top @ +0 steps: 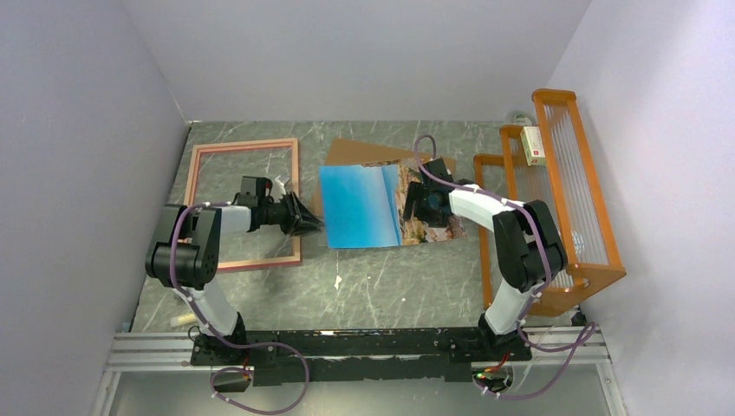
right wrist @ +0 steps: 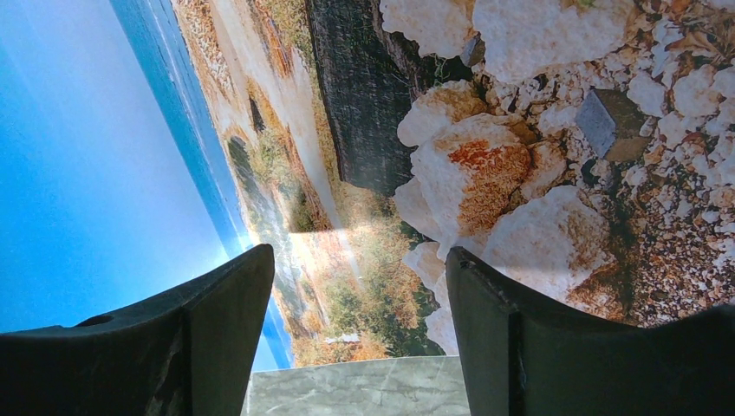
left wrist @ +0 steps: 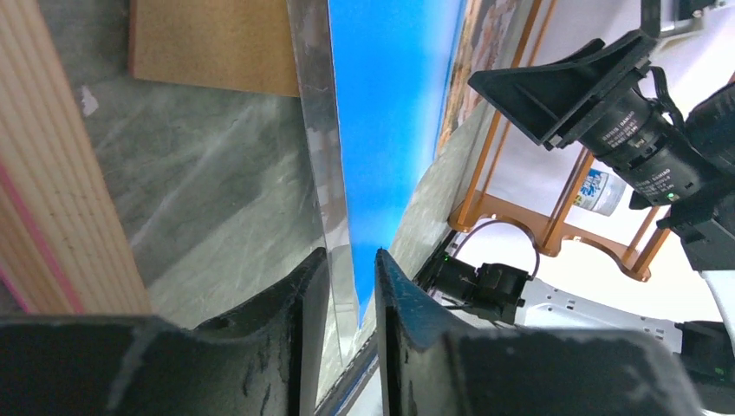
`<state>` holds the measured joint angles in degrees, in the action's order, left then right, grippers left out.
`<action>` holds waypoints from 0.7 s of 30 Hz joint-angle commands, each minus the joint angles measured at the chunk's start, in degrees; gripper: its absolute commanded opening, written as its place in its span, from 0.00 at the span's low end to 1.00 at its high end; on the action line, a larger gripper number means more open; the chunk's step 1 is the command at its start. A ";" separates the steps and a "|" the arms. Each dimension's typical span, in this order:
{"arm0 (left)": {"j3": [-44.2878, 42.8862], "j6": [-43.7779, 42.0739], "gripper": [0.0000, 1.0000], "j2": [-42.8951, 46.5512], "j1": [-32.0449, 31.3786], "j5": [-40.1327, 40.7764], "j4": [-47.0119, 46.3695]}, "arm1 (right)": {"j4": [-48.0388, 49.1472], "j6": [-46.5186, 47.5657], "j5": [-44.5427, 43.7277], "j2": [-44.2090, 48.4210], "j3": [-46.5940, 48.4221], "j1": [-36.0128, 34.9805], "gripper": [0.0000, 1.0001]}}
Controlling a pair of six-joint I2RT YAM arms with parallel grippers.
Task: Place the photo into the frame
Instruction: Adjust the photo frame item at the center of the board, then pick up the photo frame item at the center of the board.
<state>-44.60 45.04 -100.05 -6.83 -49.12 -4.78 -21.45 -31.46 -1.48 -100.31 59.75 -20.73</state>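
Pinching the photo [top: 364, 206] edge, left gripper [left wrist: 347, 279] nearly closed; right gripper [right wrist: 357, 260] spread above it.

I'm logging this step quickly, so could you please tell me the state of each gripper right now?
The left gripper is closed on the edge of the photo.
The right gripper is open above the photo, holding nothing.

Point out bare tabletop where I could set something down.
Widest: the strip of grey marble table between the blue sea-and-rocks photo print and the arm bases. Also bare inside the pink rectangular frame. Crowded: centre and right, by the orange wire rack.
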 commanded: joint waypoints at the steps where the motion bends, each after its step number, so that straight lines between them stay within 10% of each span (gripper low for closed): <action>1: -1.29 -0.83 0.29 1.25 0.15 -5.33 -3.51 | -0.68 0.75 0.33 -5.33 -1.59 0.16 0.76; 12: -2.99 -0.39 0.15 -1.38 -0.90 -5.94 -3.31 | -0.72 0.96 0.45 -5.27 -1.02 0.18 0.75; 21: -15.06 -11.69 0.03 4.58 -0.90 3.59 22.67 | -4.03 2.01 -3.13 -1.30 1.37 0.25 0.77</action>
<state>-52.12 40.73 -101.16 -7.88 -50.61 4.89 -22.72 -30.92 -1.63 -100.77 60.93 -20.73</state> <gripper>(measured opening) 0.034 0.760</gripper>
